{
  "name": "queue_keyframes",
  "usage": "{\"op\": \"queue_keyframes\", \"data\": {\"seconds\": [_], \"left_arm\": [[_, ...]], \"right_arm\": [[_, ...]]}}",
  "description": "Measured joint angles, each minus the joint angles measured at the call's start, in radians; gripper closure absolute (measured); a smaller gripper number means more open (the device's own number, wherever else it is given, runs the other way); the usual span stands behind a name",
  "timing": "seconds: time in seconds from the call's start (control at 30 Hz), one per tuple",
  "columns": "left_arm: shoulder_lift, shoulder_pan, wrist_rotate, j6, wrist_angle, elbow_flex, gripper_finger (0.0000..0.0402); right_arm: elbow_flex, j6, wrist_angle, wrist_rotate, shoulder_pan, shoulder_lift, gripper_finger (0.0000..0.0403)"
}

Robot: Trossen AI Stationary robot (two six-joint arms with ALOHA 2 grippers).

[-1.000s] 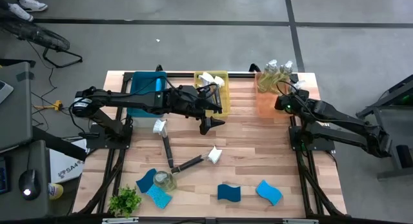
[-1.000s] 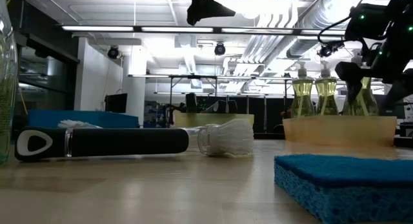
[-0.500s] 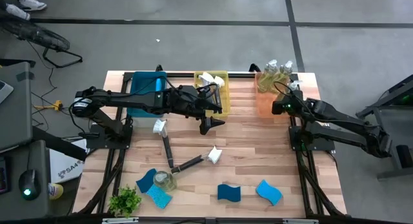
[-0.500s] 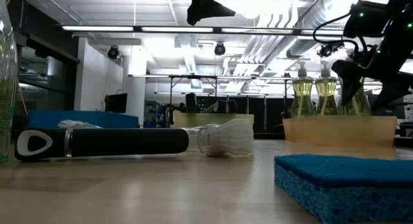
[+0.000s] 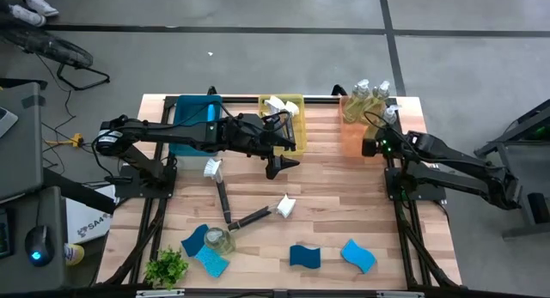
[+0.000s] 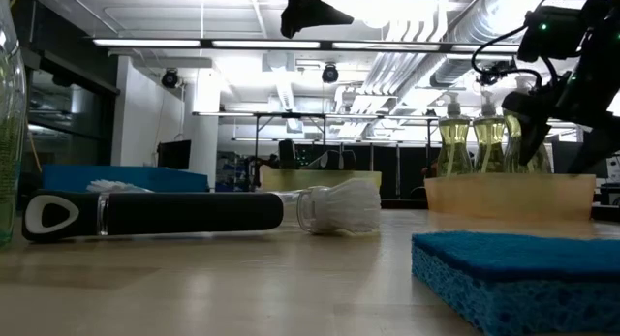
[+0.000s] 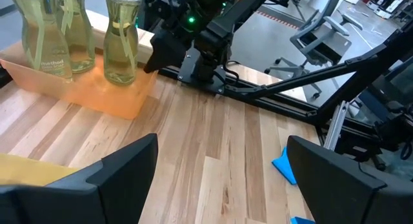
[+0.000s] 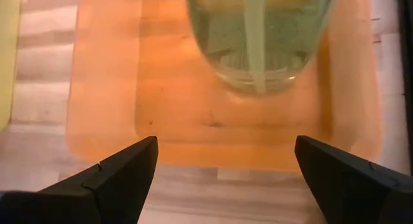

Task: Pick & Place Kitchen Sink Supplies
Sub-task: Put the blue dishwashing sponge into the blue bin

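Three clear bottles of yellow-green liquid point(image 5: 365, 99) stand in the far end of an orange tray point(image 5: 351, 140). My right gripper point(image 5: 371, 145) hovers open over the tray's near part, just short of the nearest bottle point(image 8: 258, 50). My left gripper point(image 5: 277, 167) hangs open above mid-table, in front of a yellow bin point(image 5: 284, 118) that holds brush heads. Two black-handled brushes point(image 5: 221, 193) point(image 5: 259, 215) lie on the wood. A fourth bottle point(image 5: 220, 240) sits among two blue sponges point(image 5: 193, 242) point(image 5: 212, 262). Two more sponges point(image 5: 304, 256) point(image 5: 358, 255) lie near the front edge.
A blue bin point(image 5: 191, 124) sits at the far left beside the yellow bin. A small green plant point(image 5: 166, 268) stands at the near left corner. Bare wood lies between the brushes and the orange tray. Both arm bases stand at the table's sides.
My right gripper has drawn back a little from the bottles toward the table's near edge, staying open. The left arm has kept still.
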Motion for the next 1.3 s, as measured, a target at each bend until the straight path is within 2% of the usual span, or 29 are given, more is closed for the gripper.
{"op": "queue_keyframes", "data": {"seconds": [0.43, 0.7, 1.07, 1.3], "left_arm": [[0.000, 0.000, 0.014, 0.003, 0.000, 0.000, 0.0065], [0.000, 0.000, 0.016, 0.003, -0.038, 0.000, 0.0065], [0.000, 0.000, 0.019, 0.003, -0.047, 0.000, 0.0065], [0.000, 0.000, 0.035, 0.002, -0.047, 0.000, 0.0065]], "right_arm": [[0.002, -0.167, 0.055, -0.178, 0.000, 0.000, 0.0043], [0.002, -0.179, 0.128, -0.343, 0.009, -0.001, 0.0043], [0.002, -0.109, 0.144, -0.336, 0.031, -0.001, 0.0043], [0.002, -0.124, 0.147, -0.380, 0.032, -0.009, 0.0043]]}}
